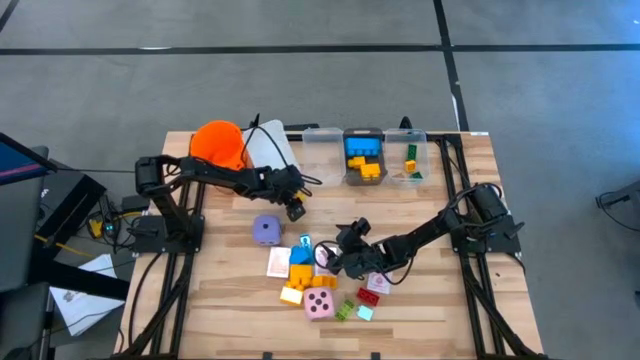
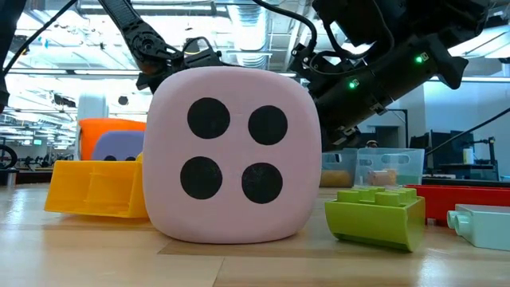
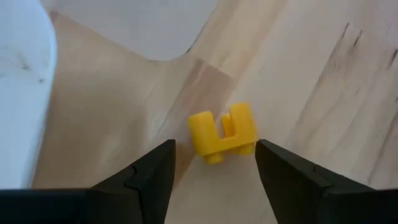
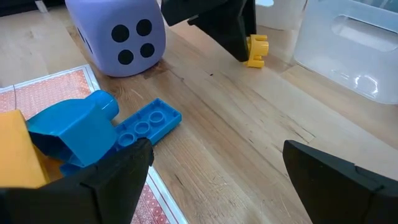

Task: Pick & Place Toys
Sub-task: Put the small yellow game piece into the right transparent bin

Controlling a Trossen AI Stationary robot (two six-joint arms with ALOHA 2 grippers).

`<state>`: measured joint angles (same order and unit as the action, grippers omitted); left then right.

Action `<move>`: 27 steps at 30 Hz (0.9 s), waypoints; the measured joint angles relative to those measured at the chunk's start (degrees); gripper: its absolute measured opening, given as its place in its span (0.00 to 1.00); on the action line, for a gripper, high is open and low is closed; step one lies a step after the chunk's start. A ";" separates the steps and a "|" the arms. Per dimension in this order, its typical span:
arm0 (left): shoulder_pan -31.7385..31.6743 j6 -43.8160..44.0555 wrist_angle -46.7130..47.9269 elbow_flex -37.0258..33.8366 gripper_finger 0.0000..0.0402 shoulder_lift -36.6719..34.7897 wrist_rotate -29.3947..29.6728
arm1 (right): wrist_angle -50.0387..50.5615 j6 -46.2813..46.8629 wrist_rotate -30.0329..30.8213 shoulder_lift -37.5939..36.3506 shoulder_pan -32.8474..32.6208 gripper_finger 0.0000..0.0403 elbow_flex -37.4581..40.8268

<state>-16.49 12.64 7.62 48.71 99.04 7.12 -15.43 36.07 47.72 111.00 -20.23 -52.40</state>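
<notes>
A small yellow brick (image 3: 222, 132) lies on the table next to the white bin (image 3: 22, 93). My left gripper (image 3: 214, 152) stands open over it, one fingertip on either side. It shows from outside in the right wrist view, my left gripper (image 4: 239, 46) with the yellow brick (image 4: 256, 50) at its tip. My right gripper (image 4: 217, 168) is open above bare wood, with a blue brick (image 4: 93, 130) at one finger. The purple die (image 1: 266, 229) sits between the two arms. The pink die (image 2: 231, 151) stands near the front edge. My left gripper comes at the yellow brick slanting down from the table's left. One fingertip (image 3: 264, 152) stands right beside the brick's corner (image 3: 252, 144). I cannot tell whether it touches. The brick rests on the table.
The orange bucket (image 1: 220, 143) and white bin (image 1: 272, 145) stand at the back left. Two of the three bins (image 1: 364, 155) at the back centre hold bricks. Cards (image 1: 278, 262), a green brick (image 2: 374, 215), a red brick (image 2: 462, 199) and other bricks crowd the table's middle and front.
</notes>
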 joint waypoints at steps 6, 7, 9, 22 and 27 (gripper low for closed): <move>0.00 -0.13 -2.60 0.04 0.53 -0.01 0.01 | 0.05 0.00 -0.13 0.00 0.00 0.89 0.00; 0.00 -0.17 -3.07 0.04 0.53 -0.02 -0.18 | 0.08 0.00 -0.13 0.00 0.00 0.89 0.00; 0.00 -0.89 -3.89 0.04 0.53 -0.04 -1.42 | 0.10 0.00 -0.13 0.00 0.00 0.89 0.00; 0.17 -3.81 -4.24 0.13 0.36 -0.15 -4.04 | 0.17 -0.01 -0.15 0.00 0.00 0.89 0.00; 0.17 -7.57 -4.82 0.21 0.26 -0.33 -4.19 | 0.19 -0.02 -0.17 0.00 0.00 0.89 0.00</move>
<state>-16.32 5.08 2.80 48.92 98.71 2.92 -15.25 36.05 47.55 111.00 -20.23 -52.40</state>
